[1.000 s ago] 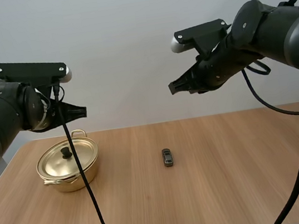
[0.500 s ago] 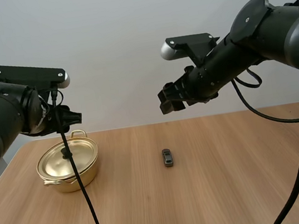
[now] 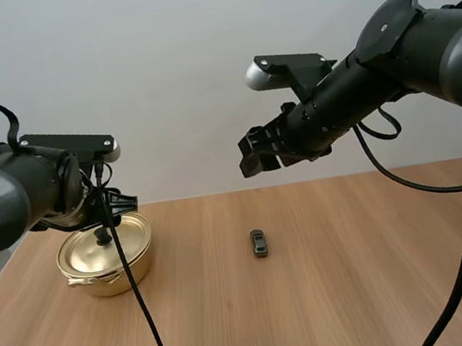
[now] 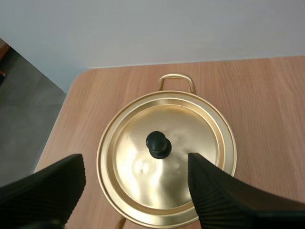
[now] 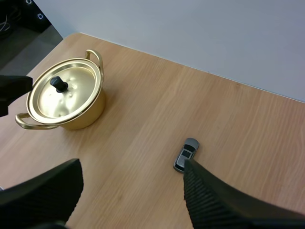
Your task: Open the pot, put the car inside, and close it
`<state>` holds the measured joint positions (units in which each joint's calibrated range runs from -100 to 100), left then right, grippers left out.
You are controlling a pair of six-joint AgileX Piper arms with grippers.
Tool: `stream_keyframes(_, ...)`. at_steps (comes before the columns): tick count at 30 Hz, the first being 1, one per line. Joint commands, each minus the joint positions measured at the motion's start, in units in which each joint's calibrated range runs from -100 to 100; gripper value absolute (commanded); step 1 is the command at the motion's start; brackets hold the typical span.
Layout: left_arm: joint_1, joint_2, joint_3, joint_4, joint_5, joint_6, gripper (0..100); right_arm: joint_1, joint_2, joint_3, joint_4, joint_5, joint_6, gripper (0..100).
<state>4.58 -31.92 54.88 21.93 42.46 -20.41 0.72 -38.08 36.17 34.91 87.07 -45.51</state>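
A golden pot stands at the table's left, its lid on and a black knob in the lid's middle. My left gripper hangs just above it, open. In the left wrist view its fingers stand wide apart on either side of the lid and knob, well above them. A small grey toy car lies mid-table. My right gripper is open, high above the car and to the front and right of it. In the right wrist view the car lies by one finger.
The pot has two loop handles, one toward the wall and one toward the front. A dark tip of the left gripper shows beside it. Bare wood lies between pot and car and across the table's front and right.
Both grippers have gone from shut to open. My left arm has come down toward the pot. My right arm has reached leftward, nearer above the car.
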Motion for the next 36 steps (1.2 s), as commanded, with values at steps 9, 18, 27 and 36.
stream_keyframes(9, 0.06, 11.01, 0.0, 9.9, -10.41, -7.27, 100, 0.03, 0.04, 0.0, 0.05, 4.31, 0.02, 100)
stream_keyframes(18, 0.65, 17.42, 0.0, 13.06, -16.49, -9.05, 100, 0.03, 0.04, 0.0, 0.05, 4.31, 0.02, 100)
stream_keyframes(27, 3.11, 19.78, -0.68, 13.15, -23.83, -9.05, 100, 0.03, 0.04, 0.0, -0.03, 4.5, 0.02, 100)
stream_keyframes(36, 3.11, 20.32, -0.68, 13.15, -27.08, -9.05, 100, 0.03, 0.04, 0.0, -0.03, 4.5, 0.02, 100)
